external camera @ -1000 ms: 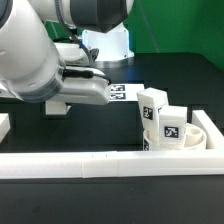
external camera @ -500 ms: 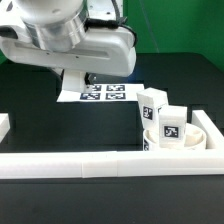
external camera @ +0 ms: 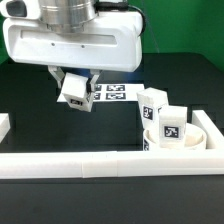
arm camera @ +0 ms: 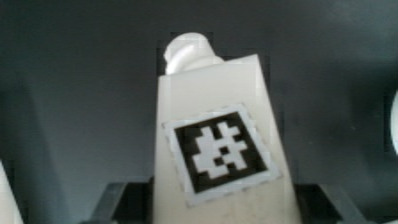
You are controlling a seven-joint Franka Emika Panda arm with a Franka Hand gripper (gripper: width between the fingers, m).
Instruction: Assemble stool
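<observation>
My gripper (external camera: 76, 88) is shut on a white stool leg (external camera: 73, 90) with a black-and-white tag and holds it in the air above the bare table in front of the marker board (external camera: 115, 95). In the wrist view the leg (arm camera: 217, 120) fills the middle, its tag facing the camera and its tip pointing away, with both fingers (arm camera: 125, 200) pressed on its sides. The round white seat (external camera: 200, 132) lies at the exterior view's right behind the rail. Two more tagged white legs (external camera: 152, 108) (external camera: 170, 125) stand on or against the seat.
A long white rail (external camera: 110, 164) runs along the front of the table. A short white rail piece (external camera: 4, 124) sits at the exterior view's left edge. The arm's large white body (external camera: 75, 35) hangs over the back left of the table.
The arm has swung round and turned its wrist, so the gripper now points down with the leg in it, a little farther right in the exterior view.
</observation>
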